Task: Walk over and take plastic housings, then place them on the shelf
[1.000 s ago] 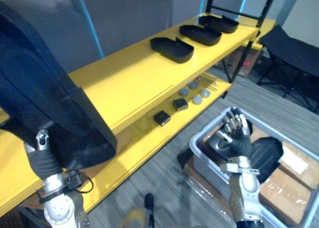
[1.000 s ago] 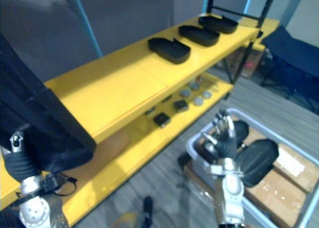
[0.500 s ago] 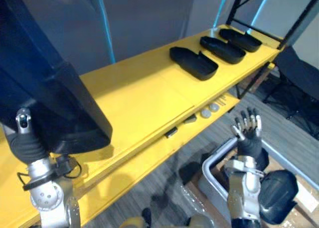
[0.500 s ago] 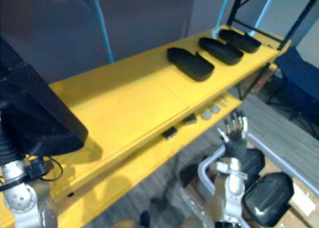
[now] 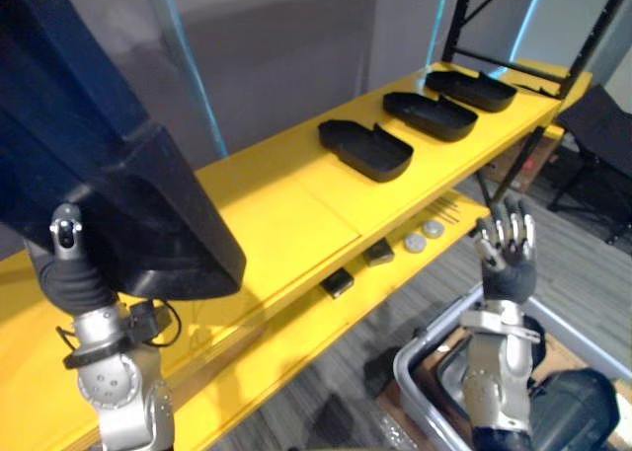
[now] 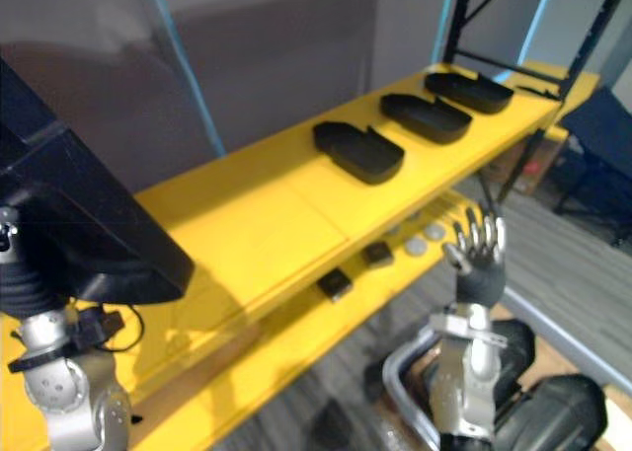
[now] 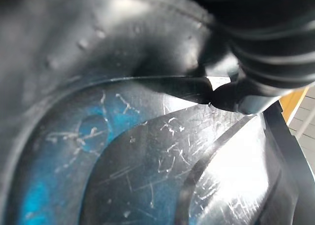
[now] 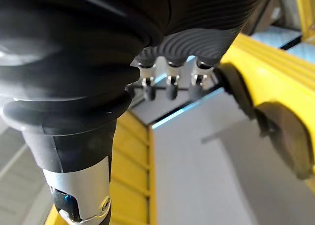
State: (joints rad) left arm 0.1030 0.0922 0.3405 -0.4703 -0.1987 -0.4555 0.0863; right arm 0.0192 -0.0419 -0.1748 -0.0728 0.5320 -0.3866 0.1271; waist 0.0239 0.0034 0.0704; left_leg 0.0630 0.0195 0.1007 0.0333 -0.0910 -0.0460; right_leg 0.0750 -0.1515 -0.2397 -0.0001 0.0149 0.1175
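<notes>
Along the yellow shelf (image 5: 286,194), left eye view, three plastic housings (image 5: 430,115) lie in a row and a big black housing (image 5: 128,194) covers the left robot hand (image 5: 71,278) (its grip I cannot tell), the right robot hand (image 5: 506,249) spread and empty near a grey bin (image 5: 415,340); left wrist view, the big black housing's scratched inside; right wrist view, fingers (image 8: 170,84) before the shelf.

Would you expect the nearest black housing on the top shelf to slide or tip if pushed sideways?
Probably slide: the housing lies low and flat on the smooth shelf, so tipping seems unlikely. Its thin open shell looks rigid and likely light for its size.
</notes>
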